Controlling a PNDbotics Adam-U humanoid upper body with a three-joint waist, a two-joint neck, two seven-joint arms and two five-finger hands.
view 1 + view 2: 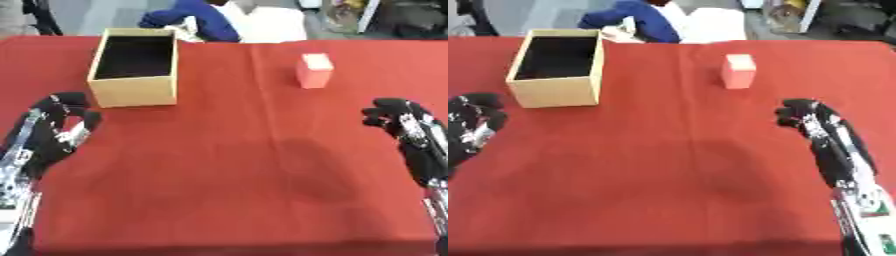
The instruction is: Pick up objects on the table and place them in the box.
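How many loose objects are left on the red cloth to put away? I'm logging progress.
1: a pink block stands right of the box, apart from it. The box interior looks dark; items inside may be hidden.

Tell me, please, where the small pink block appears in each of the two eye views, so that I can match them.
Left eye view: the pink block stands upright on the red cloth, upper right of centre.
Right eye view: the same block sits upper centre-right, nearer the middle.
Shared landmark: the open cardboard box, to the block's left in both views, apart from it.
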